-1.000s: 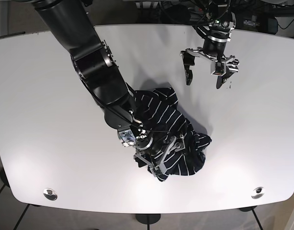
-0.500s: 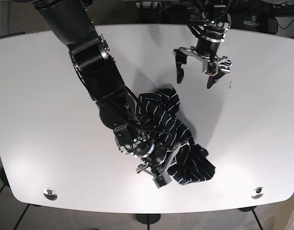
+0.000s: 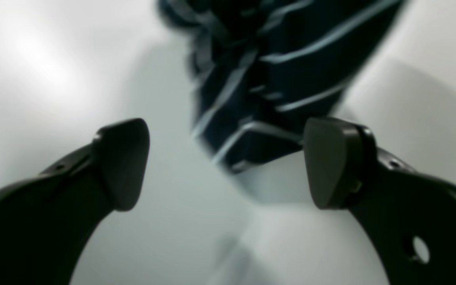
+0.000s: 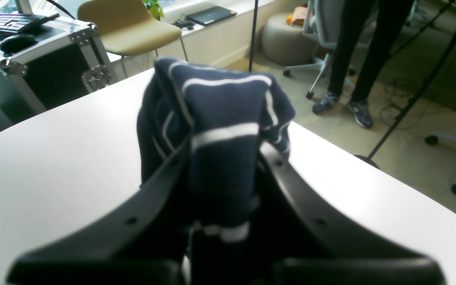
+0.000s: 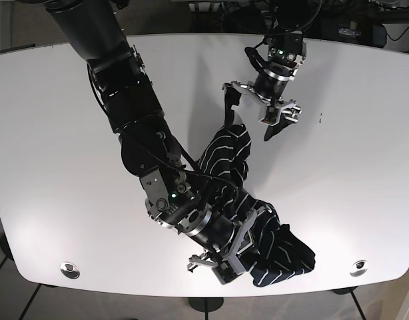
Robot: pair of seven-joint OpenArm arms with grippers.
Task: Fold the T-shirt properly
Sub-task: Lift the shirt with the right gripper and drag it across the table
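Base view: navy striped T-shirt (image 5: 238, 193), hanging from right gripper over white table (image 5: 51, 133). Right gripper (image 5: 221, 257) pinches a bunched fold. Left gripper (image 5: 251, 113), jaws spread, hovers at shirt's far end.

You have one striped T-shirt (image 5: 248, 207), one white table (image 5: 51, 167), two grippers, right gripper (image 5: 224, 257) and left gripper (image 5: 250, 115), and two round table fittings (image 5: 70, 269).
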